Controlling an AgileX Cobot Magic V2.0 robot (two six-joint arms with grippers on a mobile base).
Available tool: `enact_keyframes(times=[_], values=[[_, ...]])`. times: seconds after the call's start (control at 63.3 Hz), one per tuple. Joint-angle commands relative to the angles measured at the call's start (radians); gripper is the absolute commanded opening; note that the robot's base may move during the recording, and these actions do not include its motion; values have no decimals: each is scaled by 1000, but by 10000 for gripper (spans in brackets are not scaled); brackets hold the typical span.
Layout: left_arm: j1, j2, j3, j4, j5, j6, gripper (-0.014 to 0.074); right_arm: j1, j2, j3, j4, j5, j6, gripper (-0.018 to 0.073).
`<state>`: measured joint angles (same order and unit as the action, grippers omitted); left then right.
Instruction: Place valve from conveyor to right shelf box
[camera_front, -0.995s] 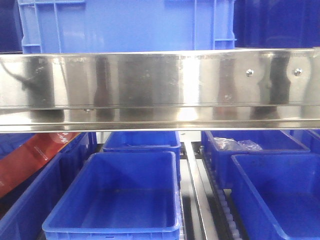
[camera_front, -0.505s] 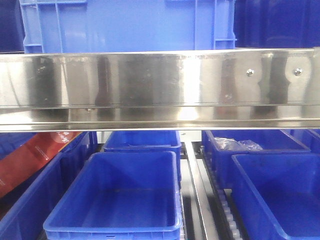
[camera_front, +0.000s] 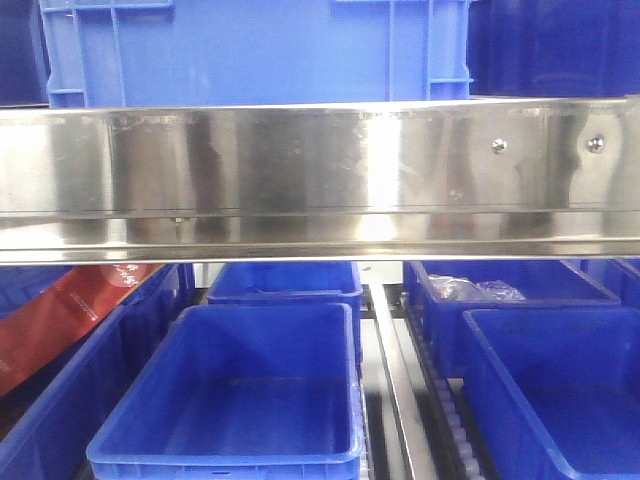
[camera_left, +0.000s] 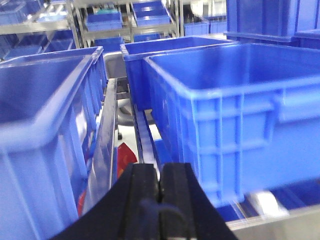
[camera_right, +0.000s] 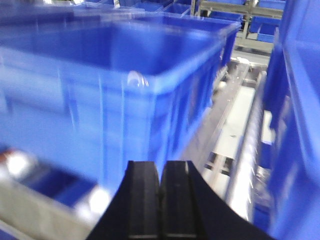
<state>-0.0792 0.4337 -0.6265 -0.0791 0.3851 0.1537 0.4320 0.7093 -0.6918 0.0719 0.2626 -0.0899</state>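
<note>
The valve and the conveyor are out of view. In the left wrist view my left gripper is shut, its black fingers pressed together with nothing between them, in front of a big blue box. My right gripper is shut and empty too, facing a blurred blue box. In the front view, open blue boxes stand on the lower shelf: one in the middle and one at the right. Neither gripper shows in the front view.
A shiny steel shelf beam crosses the front view, with a blue crate above it. A rear right box holds clear plastic bags. Something red lies at the left. A steel roller rail runs between the boxes.
The front view has shifted very slightly sideways against the shelf. Nothing on the shelf has moved.
</note>
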Motion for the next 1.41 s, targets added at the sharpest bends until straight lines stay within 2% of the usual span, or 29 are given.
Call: enact_keyframes(times=[0.0, 0.237, 1.089, 1.137, 1.184, 1.232, 1.389], values=[[3, -63, 81, -37, -33, -8, -111, -4, -71, 105, -53, -92, -7, -154], [3, -105, 205, -44, -83, -8, -111, -4, -163, 287, -54, -204, -7, -154], [3, -105, 215, -44, -96, -8, -111, -4, -163, 294, -54, -219, -7, -154], [5, -109, 217, -27, -96, -8, -111, -4, -163, 294, -54, -219, -7, -154], [17, -125, 224, 11, -96, -8, -111, -4, -163, 294, -54, -219, -7, -154], [32, -148, 242, 17, -106, -8, -111, -4, -163, 294, -54, -219, -7, -154], [112, -277, 375, 17, -256, -8, -111, -4, -163, 294, -54, -219, -7, -154]])
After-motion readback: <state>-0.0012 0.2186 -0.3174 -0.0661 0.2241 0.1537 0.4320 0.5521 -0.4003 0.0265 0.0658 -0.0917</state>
